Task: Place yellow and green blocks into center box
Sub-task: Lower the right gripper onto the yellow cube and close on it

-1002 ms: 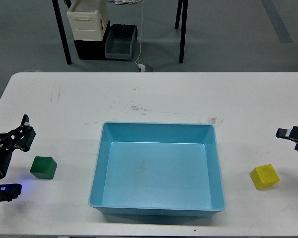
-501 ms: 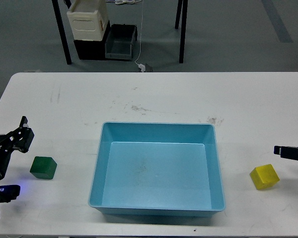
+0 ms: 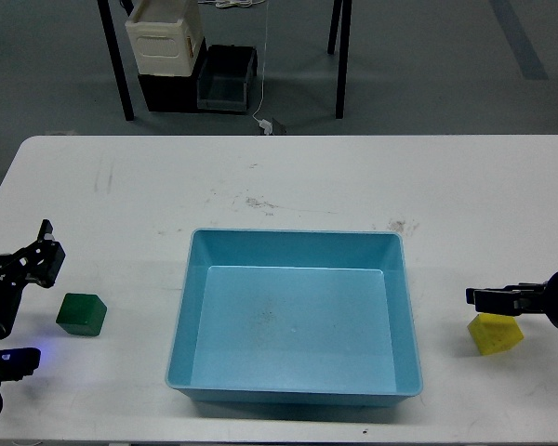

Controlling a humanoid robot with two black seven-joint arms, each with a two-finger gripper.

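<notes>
The yellow block (image 3: 496, 335) lies on the white table right of the blue box (image 3: 296, 390), which stands empty at the centre. My right gripper (image 3: 474, 297) reaches in from the right edge, just above the block's upper left corner and covering part of its top. Its dark fingers overlap, so I cannot tell whether it is open or shut. The green block (image 3: 82, 313) lies on the table left of the box. My left gripper (image 3: 45, 253) hovers up and to the left of the green block, open and empty, apart from it.
The table's front edge (image 3: 288, 439) runs close below the box. Beyond the far edge, on the floor, stand black table legs (image 3: 117, 65), a cream container (image 3: 164, 37) and a dark bin (image 3: 225, 79).
My right gripper has moved left and down from the right edge to just above the yellow block. The left gripper has barely moved. Both blocks stay where they were.
</notes>
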